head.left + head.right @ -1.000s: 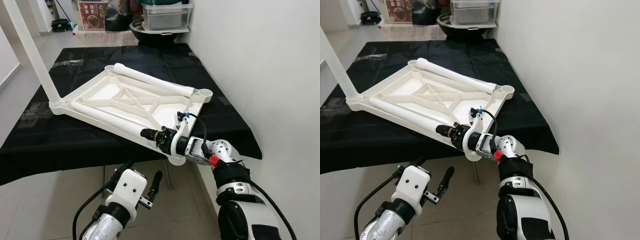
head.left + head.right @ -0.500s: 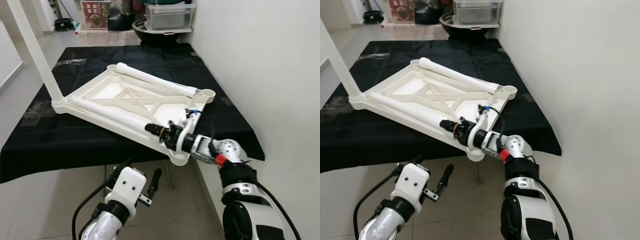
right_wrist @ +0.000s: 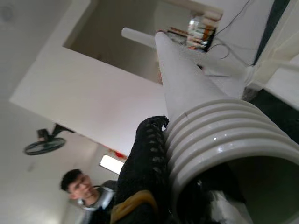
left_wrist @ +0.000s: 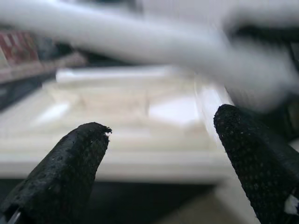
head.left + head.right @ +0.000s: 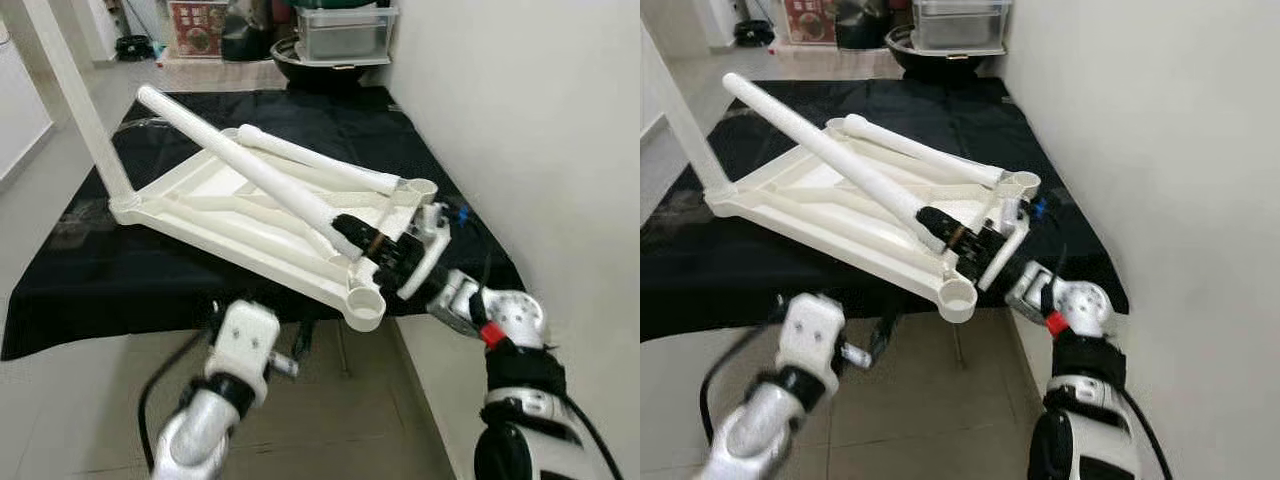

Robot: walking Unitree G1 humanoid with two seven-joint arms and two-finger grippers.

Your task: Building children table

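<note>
Since the earlier frames the white leg (image 5: pixel 250 170) has been lifted: it lay flat along the near edge of the upturned table frame (image 5: pixel 200 215), and now it slants up, its far end high over the frame's left part. The right claw (image 5: pixel 375 250) is clamped on its lower, threaded end, just above the frame's near corner socket (image 5: pixel 365 307). The left arm has come up closer to the frame; the left claw (image 4: pixel 161 135) has its fingers (image 4: pixel 70 163) apart and holds nothing, below the near edge.

The frame lies upside down on the tabletop (image 5: pixel 90 290), which is covered with a black cloth. A second leg (image 5: pixel 320 168) lies along the frame's far side, and another stands upright in the left corner (image 5: pixel 80 100).

Behind the tabletop a clear plastic box (image 5: pixel 345 30) sits on a dark round bowl (image 5: pixel 320 68); what is inside I cannot tell. A white wall (image 5: pixel 520 130) runs along the right, and the floor (image 5: pixel 80 400) is tiled. In the right wrist view a person (image 3: pixel 81 189) and a ceiling fan (image 3: pixel 42 144) appear.
</note>
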